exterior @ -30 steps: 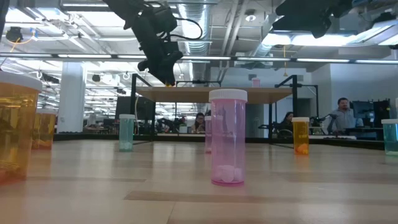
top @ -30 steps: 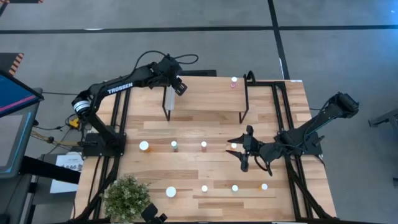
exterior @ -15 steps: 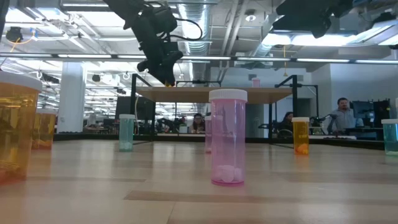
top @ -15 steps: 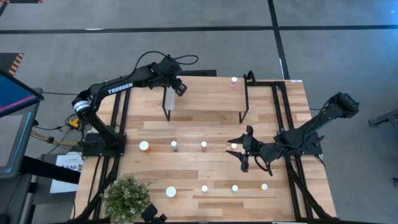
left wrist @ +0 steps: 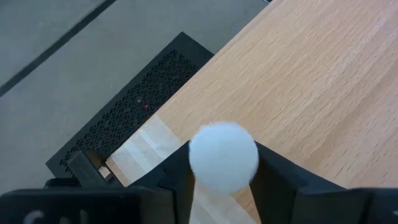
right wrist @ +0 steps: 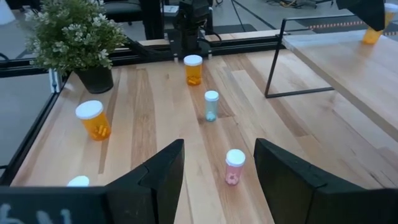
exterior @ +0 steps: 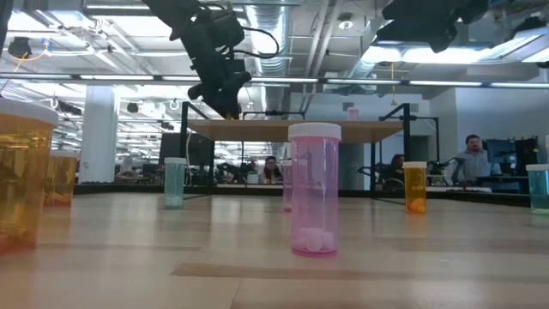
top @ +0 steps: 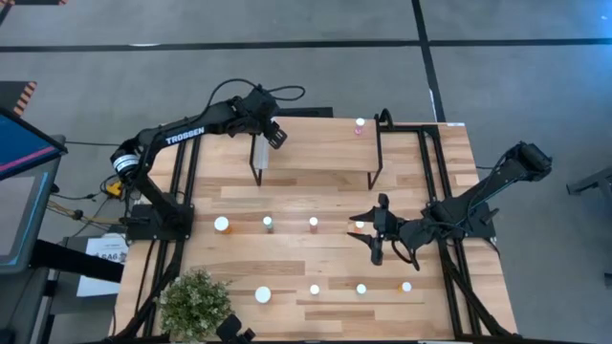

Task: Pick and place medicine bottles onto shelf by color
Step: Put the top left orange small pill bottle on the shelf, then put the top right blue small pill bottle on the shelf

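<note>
High view shows the wooden table (top: 316, 196) with the shelf (top: 320, 145) standing along its far side, raised on thin black legs so bottles can be grouped on its light top. A potted plant (top: 196, 301) sits at the near left corner, clear of the work. The left gripper (top: 270, 131) hangs over the shelf's left end, beside the pale strip, and in the left wrist view its fingers (left wrist: 280, 180) are clamped on either side of a white-capped bottle (left wrist: 222, 155); the right wrist view catches this bottle as orange (right wrist: 372, 32). It stands upright on the board, well apart from the pink bottle (top: 360, 126) already at the shelf's right end. The right gripper (top: 376, 230) waits well above the table, jaws half open, facing a pink bottle (right wrist: 234, 166), a teal bottle (right wrist: 211, 104) and two orange bottles (right wrist: 93, 119) not yet sorted.
</note>
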Controlling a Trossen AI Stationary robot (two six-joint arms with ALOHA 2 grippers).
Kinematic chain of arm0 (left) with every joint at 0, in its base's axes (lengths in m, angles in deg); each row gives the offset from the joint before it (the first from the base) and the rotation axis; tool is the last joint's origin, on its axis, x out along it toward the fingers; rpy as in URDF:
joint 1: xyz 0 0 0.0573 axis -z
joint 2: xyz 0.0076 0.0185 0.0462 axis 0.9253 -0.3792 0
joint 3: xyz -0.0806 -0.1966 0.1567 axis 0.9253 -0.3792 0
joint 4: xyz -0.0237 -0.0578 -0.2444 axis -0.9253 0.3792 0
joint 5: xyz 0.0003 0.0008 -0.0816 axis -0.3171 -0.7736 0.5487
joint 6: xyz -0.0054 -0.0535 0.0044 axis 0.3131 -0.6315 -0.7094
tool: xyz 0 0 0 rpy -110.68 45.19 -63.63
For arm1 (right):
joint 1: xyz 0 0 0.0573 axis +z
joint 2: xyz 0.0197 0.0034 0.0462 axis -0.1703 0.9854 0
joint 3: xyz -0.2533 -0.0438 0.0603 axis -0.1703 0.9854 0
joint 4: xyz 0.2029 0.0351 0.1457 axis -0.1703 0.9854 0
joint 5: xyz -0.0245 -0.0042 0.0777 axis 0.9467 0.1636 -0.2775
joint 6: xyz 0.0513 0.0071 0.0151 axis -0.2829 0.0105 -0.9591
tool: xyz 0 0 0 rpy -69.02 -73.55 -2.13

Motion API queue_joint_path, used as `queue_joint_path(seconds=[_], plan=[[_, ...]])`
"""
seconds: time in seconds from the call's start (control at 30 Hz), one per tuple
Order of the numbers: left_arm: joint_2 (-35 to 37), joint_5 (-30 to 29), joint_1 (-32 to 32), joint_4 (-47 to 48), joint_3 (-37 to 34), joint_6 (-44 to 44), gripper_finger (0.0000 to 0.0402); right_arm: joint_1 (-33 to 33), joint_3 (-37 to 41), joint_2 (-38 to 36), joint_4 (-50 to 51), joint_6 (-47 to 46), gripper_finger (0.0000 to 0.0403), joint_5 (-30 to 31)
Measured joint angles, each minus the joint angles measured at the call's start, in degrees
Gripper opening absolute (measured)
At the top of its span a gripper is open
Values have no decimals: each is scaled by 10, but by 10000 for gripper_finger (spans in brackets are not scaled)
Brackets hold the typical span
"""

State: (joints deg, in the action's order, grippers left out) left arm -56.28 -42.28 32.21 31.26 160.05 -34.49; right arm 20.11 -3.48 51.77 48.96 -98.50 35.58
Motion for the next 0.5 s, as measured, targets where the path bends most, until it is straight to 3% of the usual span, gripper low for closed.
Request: queue_joint_path(seconds=[0.5], plan=[[25,-23,14,4,7,19,234,0,0,0,6,1,216,0]])
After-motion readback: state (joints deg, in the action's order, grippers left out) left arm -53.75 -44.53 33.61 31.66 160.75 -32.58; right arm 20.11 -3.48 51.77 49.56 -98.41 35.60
